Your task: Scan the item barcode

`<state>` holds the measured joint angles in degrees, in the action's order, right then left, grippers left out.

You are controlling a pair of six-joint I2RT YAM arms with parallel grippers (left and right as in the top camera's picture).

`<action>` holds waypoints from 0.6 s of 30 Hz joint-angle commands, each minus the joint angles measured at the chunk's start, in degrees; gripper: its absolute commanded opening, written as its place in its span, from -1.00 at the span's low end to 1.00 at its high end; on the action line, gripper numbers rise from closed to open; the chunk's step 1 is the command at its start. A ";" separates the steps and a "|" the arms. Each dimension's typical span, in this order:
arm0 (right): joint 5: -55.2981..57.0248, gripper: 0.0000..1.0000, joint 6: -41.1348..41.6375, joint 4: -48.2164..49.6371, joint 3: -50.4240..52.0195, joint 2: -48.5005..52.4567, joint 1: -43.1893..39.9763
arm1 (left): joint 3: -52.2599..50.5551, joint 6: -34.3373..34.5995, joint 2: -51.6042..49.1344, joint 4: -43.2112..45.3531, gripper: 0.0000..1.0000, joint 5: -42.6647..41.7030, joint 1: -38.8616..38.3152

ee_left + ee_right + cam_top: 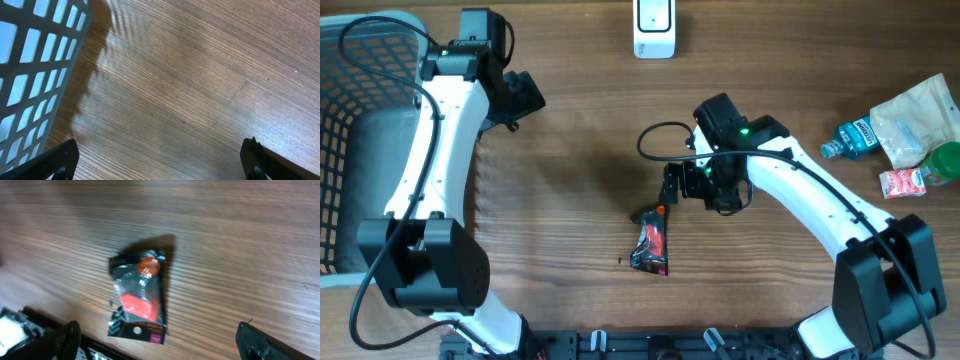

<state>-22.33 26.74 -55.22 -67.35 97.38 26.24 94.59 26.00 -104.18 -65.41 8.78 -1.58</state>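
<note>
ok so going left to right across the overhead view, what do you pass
grey slatted plastic basket → left gripper → black and red foil packet → blue-labelled plastic bottle → small red carton → green round lid. left out: white scanner, right gripper and pale crinkled bag, which share stretches with others.

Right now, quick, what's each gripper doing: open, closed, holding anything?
Left gripper: open, holding nothing.
Right gripper: open, holding nothing; the snack packet lies free on the table.

Black-orange packet (651, 245); grey lattice basket (340, 160); brown wood-grain table (570, 130)
</note>
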 commanded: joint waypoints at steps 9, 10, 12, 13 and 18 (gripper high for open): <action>15.98 0.87 10.86 -2.67 0.26 -1.31 0.31 | 0.24 -0.24 0.24 3.93 1.00 -0.35 -0.15; 15.93 0.87 10.93 -2.58 0.26 -2.16 -0.07 | 0.24 0.44 0.24 4.57 1.00 -0.59 -0.15; 15.98 0.87 10.78 -2.73 0.26 -4.68 -1.11 | 0.24 2.75 0.17 6.05 1.00 -2.86 -0.17; 16.20 0.87 10.73 -2.95 0.26 -6.25 -1.79 | 0.24 3.28 0.17 6.14 1.00 -6.21 -0.17; 16.55 0.94 7.67 -4.22 0.26 -14.12 -7.37 | -0.42 -6.19 -0.02 5.79 1.00 -34.29 -0.83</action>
<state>-7.62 35.88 -58.50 -67.09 89.38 22.72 94.59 26.02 -104.18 -59.35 -2.24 -1.58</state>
